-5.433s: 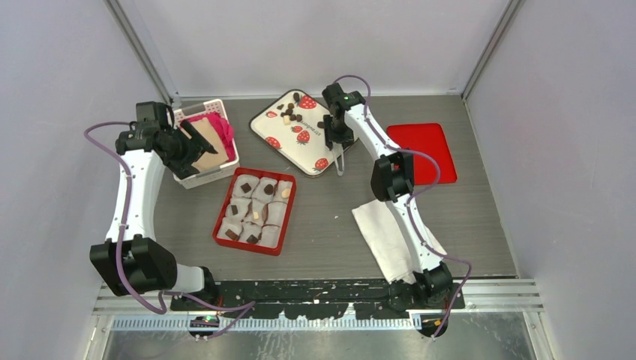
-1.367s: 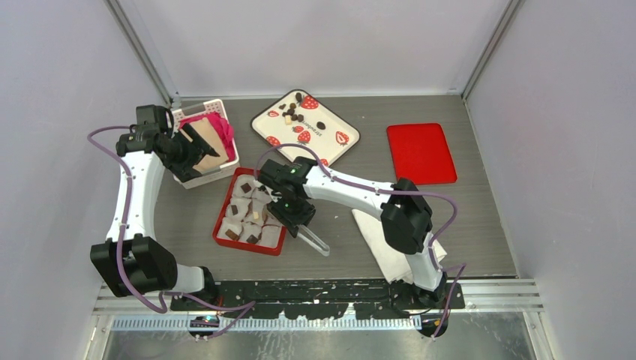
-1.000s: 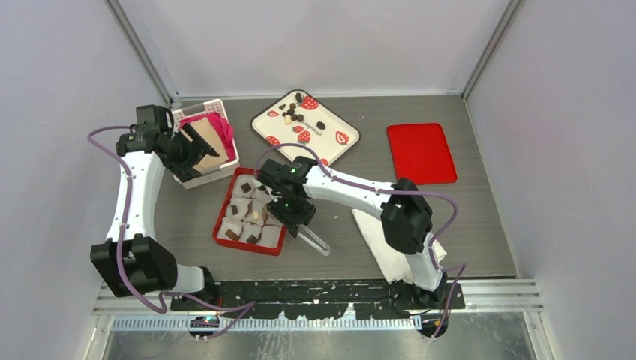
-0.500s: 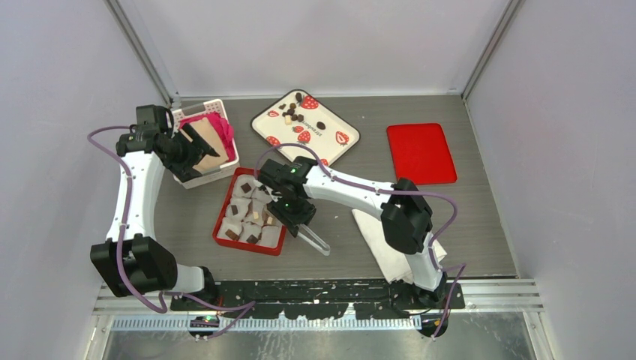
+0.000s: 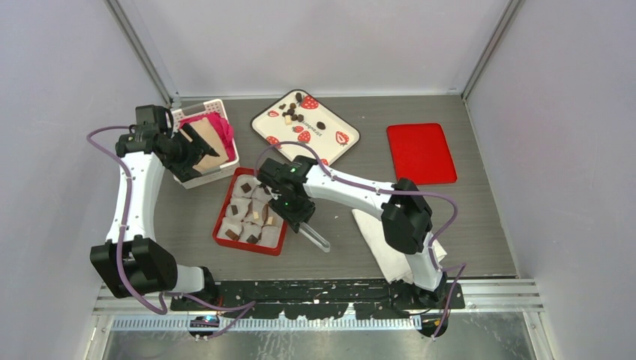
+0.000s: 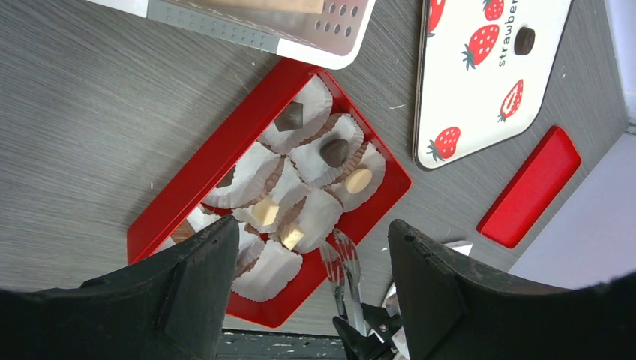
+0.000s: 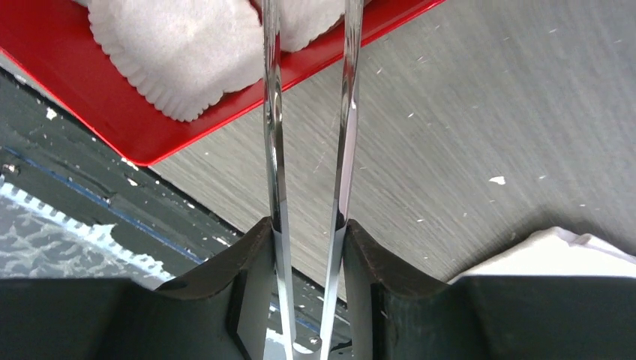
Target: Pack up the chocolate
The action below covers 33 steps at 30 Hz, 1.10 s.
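Observation:
The chocolate lies partly on the strawberry-print tray [image 5: 315, 154], in a cluster of small pieces [image 5: 291, 112]. The rest sit in white paper cups [image 6: 270, 274] inside the red box [image 5: 246, 247], both dark pieces [image 6: 334, 152] and cream ones [image 6: 264, 210]. My right gripper [image 5: 298, 219] is shut on metal tongs [image 5: 315, 238] beside the box's right rim. In the left wrist view the tongs' tips [image 6: 342, 251] look empty at that rim. In the right wrist view the arms [image 7: 271, 112] run past a cup [image 7: 187, 52] and the tips are cut off. My left gripper [image 5: 204, 146] is open and empty.
A white basket [image 5: 206, 176] with pink cloth sits under my left gripper. A red lid [image 5: 421, 154] lies at the right. A white napkin [image 5: 382, 232] lies right of the box. The dark rail [image 5: 315, 289] marks the near table edge.
My right arm swung with the tongs from the strawberry tray to the box's right side. Over the last second it shifted only slightly. The left arm has not moved.

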Tool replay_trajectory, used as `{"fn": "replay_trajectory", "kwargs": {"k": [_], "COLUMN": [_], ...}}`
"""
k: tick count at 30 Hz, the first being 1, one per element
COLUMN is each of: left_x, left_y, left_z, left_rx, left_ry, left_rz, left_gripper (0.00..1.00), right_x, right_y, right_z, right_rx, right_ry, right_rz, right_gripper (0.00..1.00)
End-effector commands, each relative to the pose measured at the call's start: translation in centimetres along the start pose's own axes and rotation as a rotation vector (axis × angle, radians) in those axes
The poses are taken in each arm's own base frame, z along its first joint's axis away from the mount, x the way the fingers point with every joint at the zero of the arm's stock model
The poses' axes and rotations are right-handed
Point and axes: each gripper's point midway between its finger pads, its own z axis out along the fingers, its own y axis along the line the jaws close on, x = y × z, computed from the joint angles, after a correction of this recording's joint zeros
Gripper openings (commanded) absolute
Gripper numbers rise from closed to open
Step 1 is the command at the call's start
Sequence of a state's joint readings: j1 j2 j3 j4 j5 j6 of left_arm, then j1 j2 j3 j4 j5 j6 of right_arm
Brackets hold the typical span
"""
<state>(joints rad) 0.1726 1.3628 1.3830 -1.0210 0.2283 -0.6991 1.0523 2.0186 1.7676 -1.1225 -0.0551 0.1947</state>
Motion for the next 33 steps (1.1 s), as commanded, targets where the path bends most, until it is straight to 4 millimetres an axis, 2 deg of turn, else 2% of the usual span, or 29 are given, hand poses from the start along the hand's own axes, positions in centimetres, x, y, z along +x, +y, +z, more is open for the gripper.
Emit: {"fn": "replay_trajectory", "kwargs": {"k": [1,5,12,18,27,33], "left_x": [-0.9,-0.8,-0.6,-0.6,-0.6,-0.7], "left_y": [-0.6,-0.6,-0.5,-0.6,-0.4,-0.4], "left_z": [-1.3,-1.3,-1.3,-1.3,-1.5,-1.5], "left_rx": [0.042,0.042,0.044,0.048,0.039,0.037], "left_ry": [-0.06,-0.06,-0.058,-0.06,-0.067,-0.072], "left_rz": [0.016,0.016,0.012,0.006,0.002,0.005], "left_gripper": [0.73,0.73,0.73,0.73,0.73,0.74], "right_x": [-4.1,-5.6,-6.3,-7.2,-10.3,-12.6], "right_y": [-1.1,-3.5,-12.3,-16.9,-23.8,-26.8], "right_z": [-5.0,-7.0,-7.9,-7.4,-6.2,-5.1], "right_rx": [0.051,0.044,0.114,0.154,0.171,0.168], "right_ry": [-0.207,-0.262,-0.254,-0.211,-0.26,-0.328], "right_rz": [0.028,0.113,0.328,0.423,0.608,0.641], "right_gripper": [0.32,0.32,0.3,0.31,0.34,0.39]}}
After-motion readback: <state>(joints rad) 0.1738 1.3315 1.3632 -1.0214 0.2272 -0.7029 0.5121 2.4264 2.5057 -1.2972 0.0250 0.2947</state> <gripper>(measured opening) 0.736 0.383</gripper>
